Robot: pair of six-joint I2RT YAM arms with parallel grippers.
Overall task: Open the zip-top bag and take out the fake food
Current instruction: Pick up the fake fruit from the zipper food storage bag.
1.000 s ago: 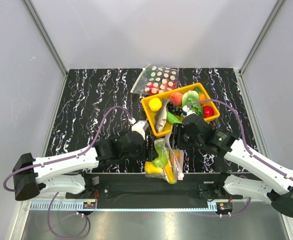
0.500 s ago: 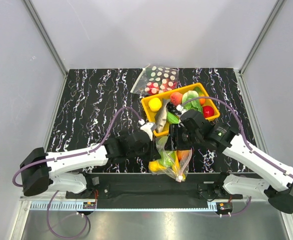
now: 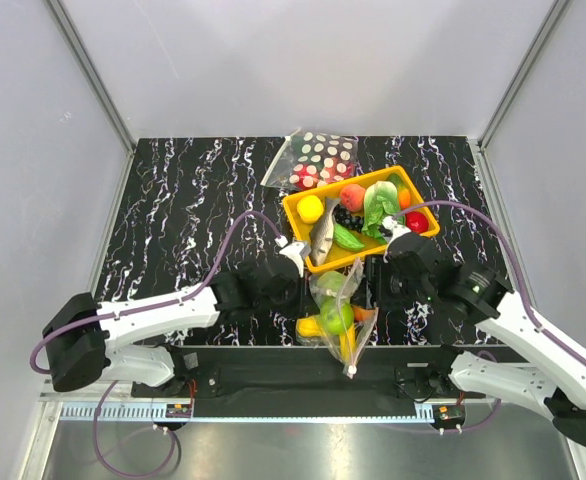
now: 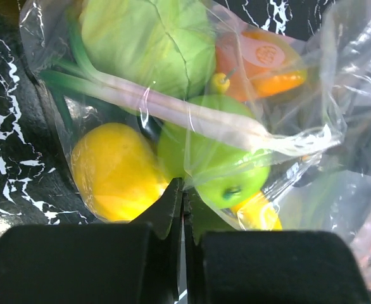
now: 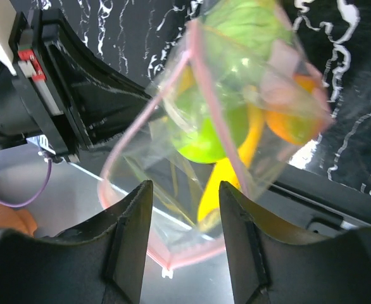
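My left gripper [image 4: 182, 190] is clenched tight, its tips meeting right against the zip-top bag [image 4: 299, 142]. Whether any film is caught between them I cannot tell. Just beyond the tips sits the fake food [image 4: 214, 161], inside the bag. My right gripper [image 5: 184, 187] stands released, the bag's pink-edged corner hanging between its fingers.

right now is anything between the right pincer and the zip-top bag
Nothing visible. The zip-top bag hangs directly ahead of the open right pincer, its pink-edged corner showing in the gap between the jaws.
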